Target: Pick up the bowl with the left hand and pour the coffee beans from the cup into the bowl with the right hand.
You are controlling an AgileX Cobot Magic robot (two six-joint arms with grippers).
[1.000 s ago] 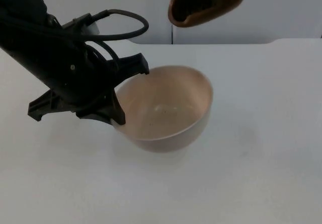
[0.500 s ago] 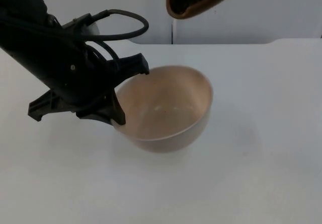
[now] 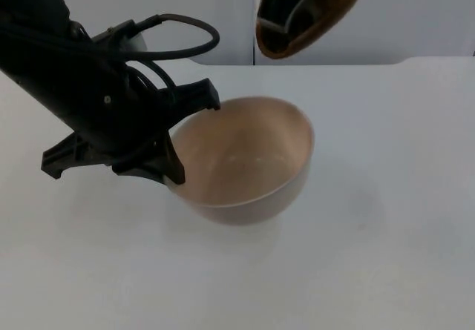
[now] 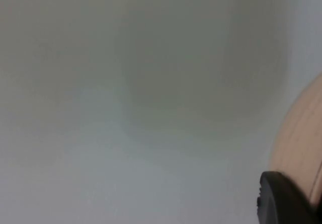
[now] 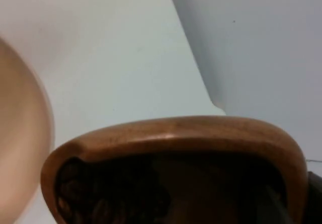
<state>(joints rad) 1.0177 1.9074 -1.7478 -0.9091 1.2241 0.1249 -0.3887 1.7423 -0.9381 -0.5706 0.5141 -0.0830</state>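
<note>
- Your left gripper [image 3: 172, 146] is clenched on the near-left rim of the pale beige, round ceramic bowl [image 3: 249, 159], one black finger reaching over the rim and the other pressed against the outer wall below it.
- You hold the bowl tilted, its mouth turned up and toward the right arm, over the middle of the white tabletop [image 3: 386, 219], nearer its far edge than its near one; from the top view you cannot tell whether the bowl's base touches the tabletop or hangs just above it.
- In your left wrist view, the bowl's beige wall [image 4: 302, 138] curves just beside the black fingertip [image 4: 282, 199].
- Your right gripper sits high at the far edge of the tabletop, in front of the grey partition wall [image 3: 415, 11], grasping the brown wooden cup [image 3: 308, 15]; its fingers are hidden behind the cup.
- You have the cup tipped forward, its open mouth facing down toward the bowl, above and beyond the bowl's far rim and well apart from it.
- In your right wrist view, the cup's wooden rim [image 5: 176, 133] arcs across, with dark coffee beans [image 5: 105, 194] heaped inside it, and the bowl's pale rim [image 5: 25, 133] lies below and to one side.
</note>
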